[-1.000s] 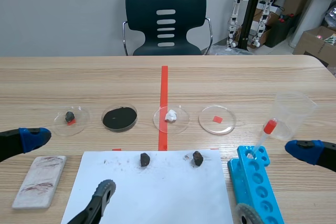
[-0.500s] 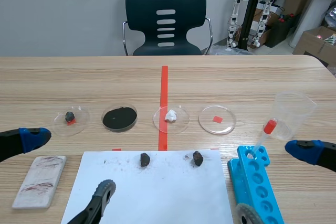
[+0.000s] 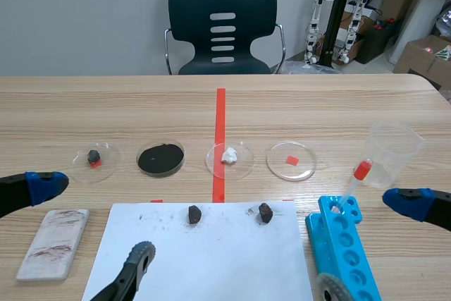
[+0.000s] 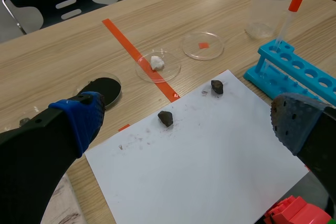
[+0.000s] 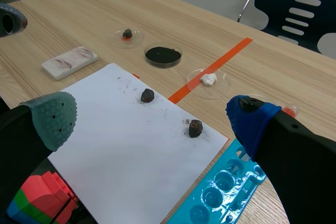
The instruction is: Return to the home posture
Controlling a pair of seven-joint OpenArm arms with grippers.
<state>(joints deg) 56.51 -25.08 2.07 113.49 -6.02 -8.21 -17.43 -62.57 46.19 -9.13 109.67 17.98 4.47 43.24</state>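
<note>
Home posture apparently reached, both claws empty.
The left claw (image 3: 91, 218) is spread wide with nothing gripped, raised over the desk (image 3: 317, 103) beside the white sheet (image 3: 211, 259). The right claw (image 3: 368, 244) is likewise wide open and empty, by the blue rack (image 3: 349, 248). With both arms raised at either side, little is judged left.

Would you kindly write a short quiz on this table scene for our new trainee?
1. True or false: both dark stones lie on the white paper sheet.
2. The round clear dish on the orange-red tape line holds: A white lump, B black powder, C red square?
3. Where does the red-capped pipette stand?
Key: 1 true; 2 A; 3 in the blue plastic tube rack.
</note>
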